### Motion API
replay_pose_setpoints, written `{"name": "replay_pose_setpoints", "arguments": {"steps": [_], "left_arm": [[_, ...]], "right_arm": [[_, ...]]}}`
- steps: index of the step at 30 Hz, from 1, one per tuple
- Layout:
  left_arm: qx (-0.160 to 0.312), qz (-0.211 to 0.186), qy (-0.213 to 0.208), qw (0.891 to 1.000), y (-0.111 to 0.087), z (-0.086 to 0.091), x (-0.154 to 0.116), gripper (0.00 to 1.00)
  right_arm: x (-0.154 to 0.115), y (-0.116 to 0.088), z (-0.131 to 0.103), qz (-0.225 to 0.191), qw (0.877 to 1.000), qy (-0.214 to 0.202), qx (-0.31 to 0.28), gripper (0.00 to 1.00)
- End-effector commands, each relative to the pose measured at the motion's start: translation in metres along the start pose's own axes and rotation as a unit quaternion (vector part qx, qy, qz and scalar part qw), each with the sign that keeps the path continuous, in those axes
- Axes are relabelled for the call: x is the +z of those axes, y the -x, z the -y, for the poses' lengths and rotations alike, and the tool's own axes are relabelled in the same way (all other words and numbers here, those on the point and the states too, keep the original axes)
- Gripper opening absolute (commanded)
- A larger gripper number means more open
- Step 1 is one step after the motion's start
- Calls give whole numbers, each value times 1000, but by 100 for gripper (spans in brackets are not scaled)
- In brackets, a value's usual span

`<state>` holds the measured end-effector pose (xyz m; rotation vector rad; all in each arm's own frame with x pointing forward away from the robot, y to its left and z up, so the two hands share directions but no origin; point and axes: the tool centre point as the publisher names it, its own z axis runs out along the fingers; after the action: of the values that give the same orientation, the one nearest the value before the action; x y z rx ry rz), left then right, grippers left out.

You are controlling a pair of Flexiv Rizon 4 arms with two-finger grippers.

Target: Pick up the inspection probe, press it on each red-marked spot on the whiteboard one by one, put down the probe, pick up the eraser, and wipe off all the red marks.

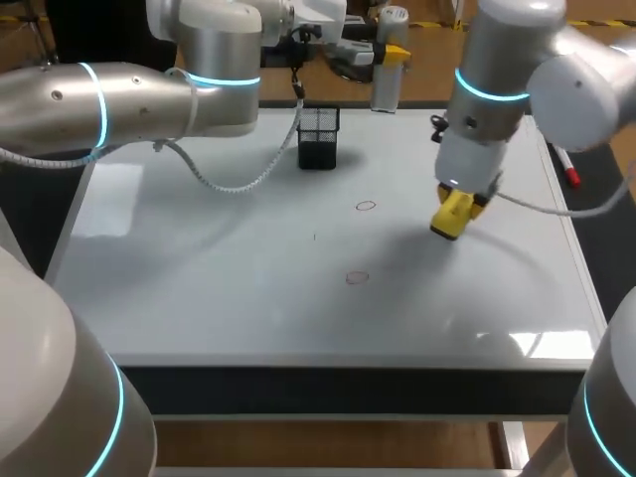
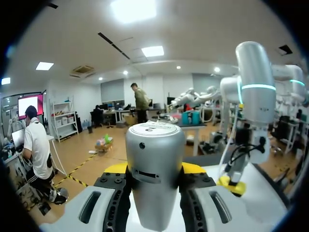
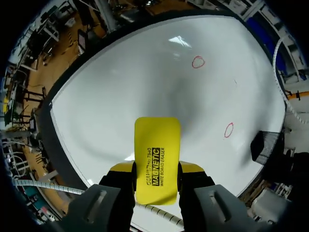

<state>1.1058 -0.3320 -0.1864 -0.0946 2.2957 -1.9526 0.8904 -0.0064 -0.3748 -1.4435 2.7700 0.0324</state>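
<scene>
My right gripper (image 1: 459, 204) is shut on the yellow eraser (image 1: 450, 215), pointing straight down and close over the right half of the whiteboard (image 1: 199, 288). In the right wrist view the eraser (image 3: 157, 145) sticks out between the fingers of the right gripper (image 3: 156, 169). Two red circles (image 1: 366, 206) (image 1: 357, 278) are drawn left of it, and the right wrist view shows both, one ahead of the eraser (image 3: 198, 62) and one off to its side (image 3: 229, 129). My left gripper (image 2: 154, 169) is shut on the silver cylindrical probe (image 2: 154, 159), upright at the table's far edge (image 1: 390, 65).
A black mesh basket (image 1: 318, 136) stands at the back middle of the board, also seen in the right wrist view (image 3: 264, 147). A red marker pen (image 1: 568, 169) lies off the board's right edge. The left arm's white cable (image 1: 238, 184) droops over the back left.
</scene>
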Motion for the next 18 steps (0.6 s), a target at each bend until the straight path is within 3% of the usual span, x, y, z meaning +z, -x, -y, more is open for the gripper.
{"name": "replay_pose_setpoints", "arguments": {"steps": [1, 18], "left_arm": [[-1, -1, 2, 1000, 1, 2, 0, 0], [-1, -1, 2, 1000, 1, 2, 0, 0]], "right_arm": [[3, 32, -1, -59, 998, 1, -23, 0], [22, 121, -21, -80, 981, 16, -177, 0]]}}
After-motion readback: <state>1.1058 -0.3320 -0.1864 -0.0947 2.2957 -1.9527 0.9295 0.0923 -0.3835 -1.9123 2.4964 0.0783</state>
